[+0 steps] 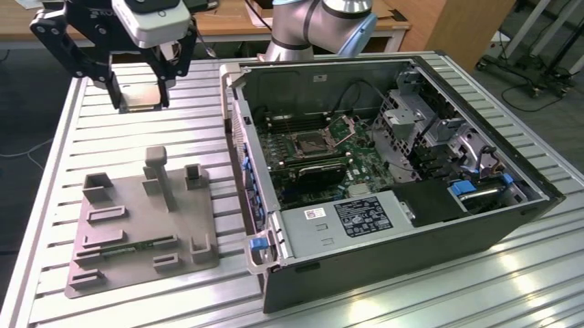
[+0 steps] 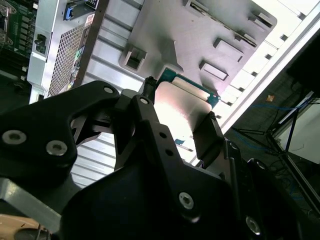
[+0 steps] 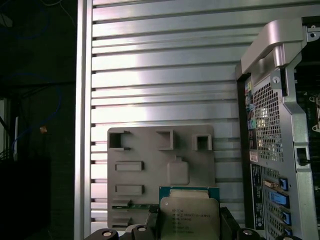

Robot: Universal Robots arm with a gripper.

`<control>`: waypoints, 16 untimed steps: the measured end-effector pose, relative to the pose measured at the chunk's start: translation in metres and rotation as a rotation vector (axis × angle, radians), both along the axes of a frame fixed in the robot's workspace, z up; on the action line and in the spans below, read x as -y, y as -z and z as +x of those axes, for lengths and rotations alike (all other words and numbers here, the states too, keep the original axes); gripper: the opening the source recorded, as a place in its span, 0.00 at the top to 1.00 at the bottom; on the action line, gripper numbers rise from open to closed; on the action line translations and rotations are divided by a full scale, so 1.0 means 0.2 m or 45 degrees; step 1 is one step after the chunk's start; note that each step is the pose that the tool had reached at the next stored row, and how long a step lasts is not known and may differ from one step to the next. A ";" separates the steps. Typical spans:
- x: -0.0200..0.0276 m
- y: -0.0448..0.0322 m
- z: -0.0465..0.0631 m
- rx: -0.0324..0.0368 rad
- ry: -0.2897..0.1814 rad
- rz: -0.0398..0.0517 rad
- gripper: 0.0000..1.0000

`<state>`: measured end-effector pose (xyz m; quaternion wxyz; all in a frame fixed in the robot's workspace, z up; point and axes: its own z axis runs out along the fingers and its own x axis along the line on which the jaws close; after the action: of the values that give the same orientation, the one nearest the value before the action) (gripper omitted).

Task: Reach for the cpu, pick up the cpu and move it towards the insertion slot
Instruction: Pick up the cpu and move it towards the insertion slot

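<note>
My gripper (image 1: 141, 104) hangs above the slatted table at the exterior view's far left, shut on the cpu (image 1: 143, 96). The cpu is a flat square chip with a silver top plate, and both wrist views show it pinched edge to edge between the black fingers (image 2: 182, 107) (image 3: 190, 215). It is held well above the table. The insertion slot (image 1: 304, 142) is a silver-framed socket on the green board inside the open computer case (image 1: 383, 225). Its retention plate (image 1: 345, 128) stands hinged up. The slot lies to the exterior view's right of the gripper and farther from the camera.
A grey parts fixture (image 1: 146, 219) with raised holders lies on the table below and in front of the gripper, also seen as the fixture (image 3: 160, 165) from above. A green memory stick (image 1: 137, 244) lies in it. The case's side wall (image 1: 239, 137) stands between gripper and slot.
</note>
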<state>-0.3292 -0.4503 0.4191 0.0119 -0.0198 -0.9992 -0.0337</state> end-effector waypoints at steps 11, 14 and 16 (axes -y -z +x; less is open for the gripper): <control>0.000 0.002 0.01 -0.0001 0.000 0.000 0.46; 0.000 0.002 0.02 0.0000 0.000 0.000 0.46; 0.000 0.002 0.02 -0.0001 0.000 0.000 0.46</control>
<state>-0.3256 -0.4503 0.4187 0.0120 -0.0198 -0.9992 -0.0339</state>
